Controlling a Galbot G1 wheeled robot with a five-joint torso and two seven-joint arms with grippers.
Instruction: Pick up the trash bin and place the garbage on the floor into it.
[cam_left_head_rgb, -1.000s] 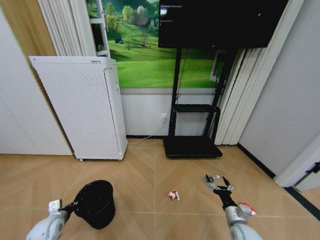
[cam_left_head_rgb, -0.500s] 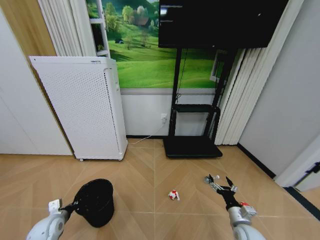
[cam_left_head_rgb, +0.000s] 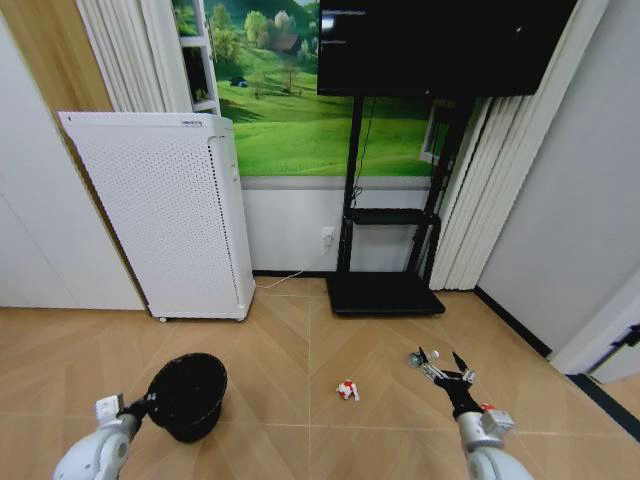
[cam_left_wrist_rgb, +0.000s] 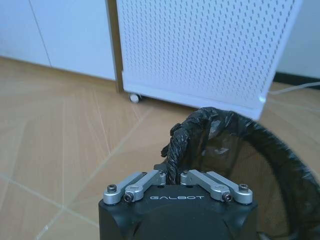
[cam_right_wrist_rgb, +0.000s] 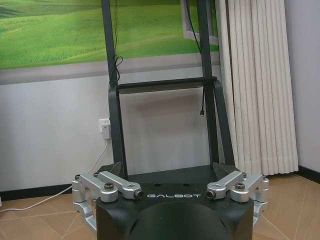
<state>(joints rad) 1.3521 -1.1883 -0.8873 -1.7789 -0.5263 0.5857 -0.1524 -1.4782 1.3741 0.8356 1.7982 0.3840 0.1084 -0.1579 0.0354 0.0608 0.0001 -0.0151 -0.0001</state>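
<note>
The black trash bin (cam_left_head_rgb: 190, 392) hangs at the lower left, just above the wood floor, with my left gripper (cam_left_head_rgb: 137, 407) shut on its near rim. In the left wrist view the left gripper (cam_left_wrist_rgb: 170, 176) pinches the crumpled black liner at the rim of the trash bin (cam_left_wrist_rgb: 250, 150). Of the garbage, a red-and-white wrapper (cam_left_head_rgb: 347, 389) lies mid-floor. A tiny bottle (cam_left_head_rgb: 413, 359) lies by the tip of my open right gripper (cam_left_head_rgb: 443, 365). A red packet (cam_left_head_rgb: 497, 413) peeks out beside the right wrist. The right gripper (cam_right_wrist_rgb: 169, 192) has its fingers spread wide, holding nothing.
A white perforated appliance (cam_left_head_rgb: 165, 210) stands against the left wall, close behind the bin. A black TV stand (cam_left_head_rgb: 385, 290) with a screen above sits at the back centre, and curtains (cam_left_head_rgb: 480, 190) hang to its right. Open floor lies between the bin and the litter.
The bin has risen slightly off the floor and tipped in my left gripper's hold. The right gripper has shifted a little to the right and kept its fingers spread.
</note>
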